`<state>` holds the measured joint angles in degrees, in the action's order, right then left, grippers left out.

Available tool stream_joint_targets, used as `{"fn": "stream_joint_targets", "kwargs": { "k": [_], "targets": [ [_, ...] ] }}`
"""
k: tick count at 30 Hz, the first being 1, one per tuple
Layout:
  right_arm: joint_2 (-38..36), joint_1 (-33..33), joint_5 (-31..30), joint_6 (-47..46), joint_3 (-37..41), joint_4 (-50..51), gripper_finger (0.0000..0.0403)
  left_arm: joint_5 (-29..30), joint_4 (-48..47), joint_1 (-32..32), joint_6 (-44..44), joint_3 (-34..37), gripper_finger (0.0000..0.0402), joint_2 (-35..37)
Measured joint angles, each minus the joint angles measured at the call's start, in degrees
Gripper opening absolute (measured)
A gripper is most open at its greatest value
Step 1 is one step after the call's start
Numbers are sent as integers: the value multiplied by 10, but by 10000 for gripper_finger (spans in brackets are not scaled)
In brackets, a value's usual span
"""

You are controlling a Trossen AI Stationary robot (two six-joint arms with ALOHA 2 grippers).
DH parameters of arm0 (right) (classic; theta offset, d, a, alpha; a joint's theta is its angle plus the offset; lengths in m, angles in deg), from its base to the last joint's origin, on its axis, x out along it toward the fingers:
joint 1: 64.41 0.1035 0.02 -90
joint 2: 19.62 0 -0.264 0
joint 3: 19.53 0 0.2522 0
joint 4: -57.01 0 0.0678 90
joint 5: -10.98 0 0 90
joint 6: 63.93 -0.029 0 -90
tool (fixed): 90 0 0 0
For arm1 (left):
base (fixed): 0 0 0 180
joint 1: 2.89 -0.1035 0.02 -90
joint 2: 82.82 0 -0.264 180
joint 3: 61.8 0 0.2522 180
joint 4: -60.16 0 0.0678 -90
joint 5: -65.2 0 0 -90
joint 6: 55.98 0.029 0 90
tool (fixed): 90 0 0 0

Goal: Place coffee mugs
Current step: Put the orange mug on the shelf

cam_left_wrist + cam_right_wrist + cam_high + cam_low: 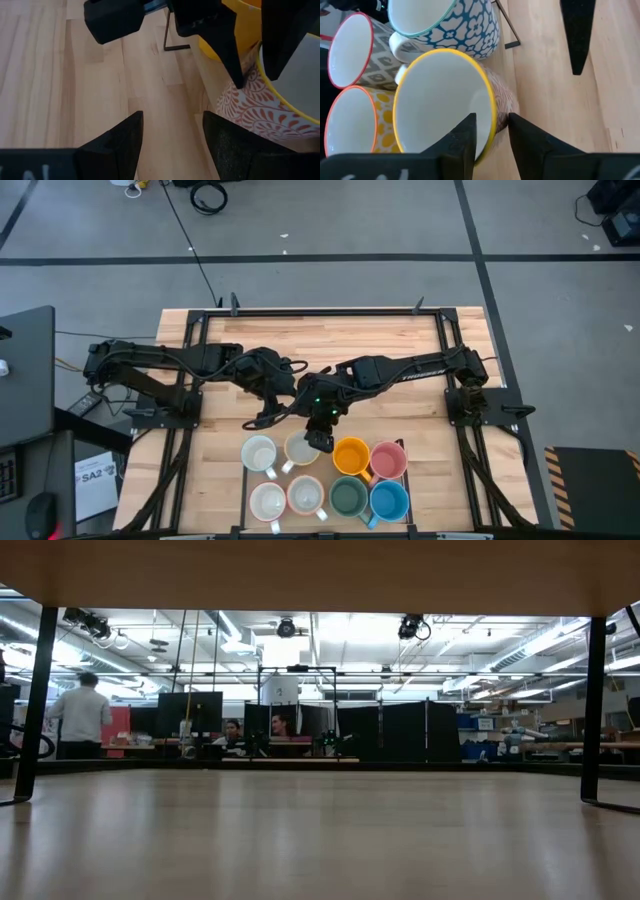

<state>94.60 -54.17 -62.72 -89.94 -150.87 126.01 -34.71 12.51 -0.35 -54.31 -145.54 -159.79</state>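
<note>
- Eight round ceramic coffee mugs stood in two rows of four at the near edge of the wooden table [330, 340], handles tucked between them.
- From overhead, the far row ran white mug [259, 452], yellow-rimmed mug [299, 448], orange mug [351, 455] and pink mug [388, 460]; the near row ran two cream mugs [268, 500] [305, 495], a dark green mug [348, 496] and a blue mug [389, 500].
- The right gripper [320, 438] hung over the yellow-rimmed mug [445, 105], one finger inside its glossy white bowl and the other outside the wall, jaws parted and straddling the rim rather than clamped on it.
- The left gripper [262, 420] waited just beyond the far row of mugs above bare planks, its blunt dark fingers [120, 142] standing well apart and holding nothing.
- Only the wrist cameras revealed the glazed patterns: an orange scroll print [250, 107] on the yellow-rimmed mug's outer wall, a blue floral mug [455, 22], a grey geometric mug with a red rim [357, 55] and a yellow-dotted mug [355, 122].
- A thin metal leg of the raised shelf under the mugs stood on the pale wood grain, seen at wrist level.
- The table-height camera caught no mugs or arms, only smooth tabletop and people [82, 715] at desks beyond.
</note>
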Motion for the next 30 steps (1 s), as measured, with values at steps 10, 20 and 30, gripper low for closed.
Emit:
{"fn": "stream_joint_targets", "kwargs": {
  "k": [10, 20, 30],
  "targets": [
    [0, -1, 21, 1, 0, 1, 122, -2, 0, 0, 0, 0, 212, 0],
    [0, -1, 70, 2, 0, 1, 121, -5, 0, 0, 0, 0, 212, 0],
    [-6, -6, 71, 2, -2, 0, 121, -5, 0, 0, 0, 0, 212, 0]
  ]
}}
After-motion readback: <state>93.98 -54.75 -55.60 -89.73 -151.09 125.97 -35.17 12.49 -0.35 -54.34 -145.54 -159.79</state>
